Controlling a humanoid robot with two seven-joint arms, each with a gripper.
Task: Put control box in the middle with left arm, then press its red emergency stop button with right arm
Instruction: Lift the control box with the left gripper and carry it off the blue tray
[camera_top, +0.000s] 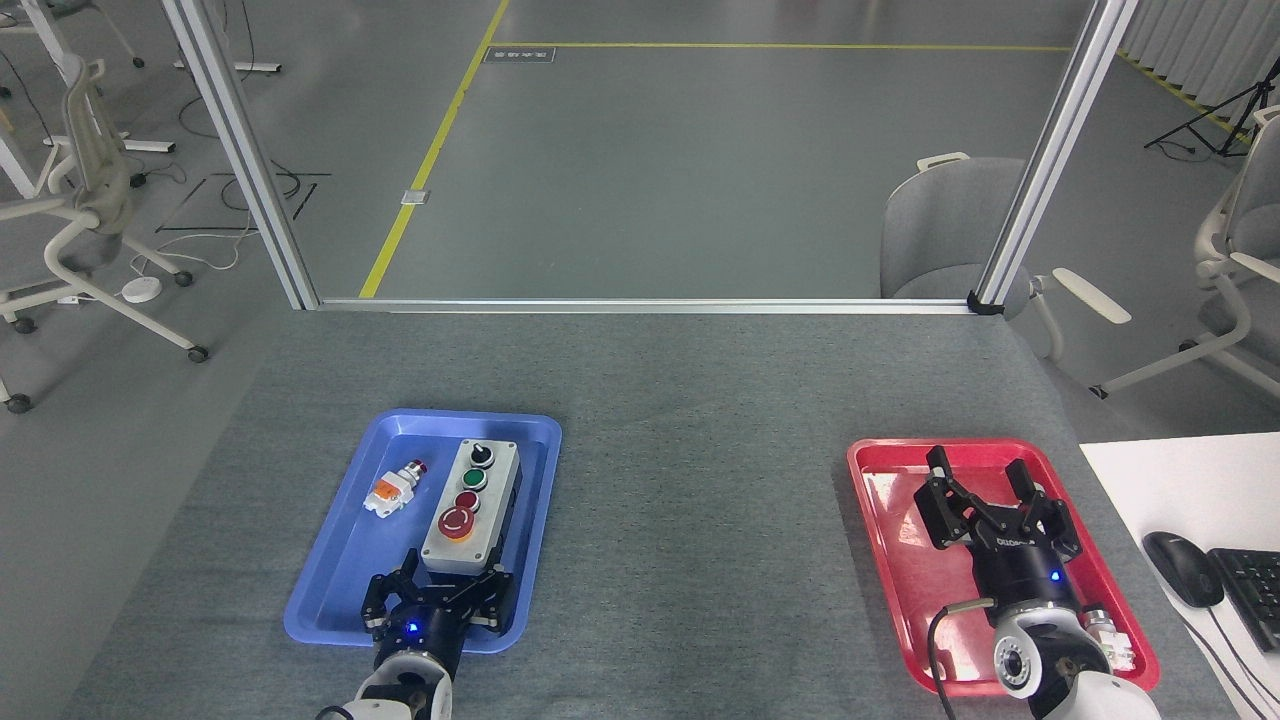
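Note:
The control box (470, 505), light grey with a black base, lies lengthwise in the blue tray (330, 570). It carries a black knob, a green button, a small red button and the red emergency stop button (457, 521) nearest me. My left gripper (453, 572) is at the box's near end, its fingers (408, 566) at both sides, still open. The box looks slightly turned and raised at that end. My right gripper (977, 466), with white lettering, hangs open over the red tray (880, 480), holding nothing.
A small white-and-orange push-button part (393, 490) lies left of the box in the blue tray. A small metal part (1105, 628) sits at the red tray's near right corner. A white desk with mouse (1182, 567) and keyboard (1252, 592) borders the right side. Bare grey tabletop (700, 520) separates the trays.

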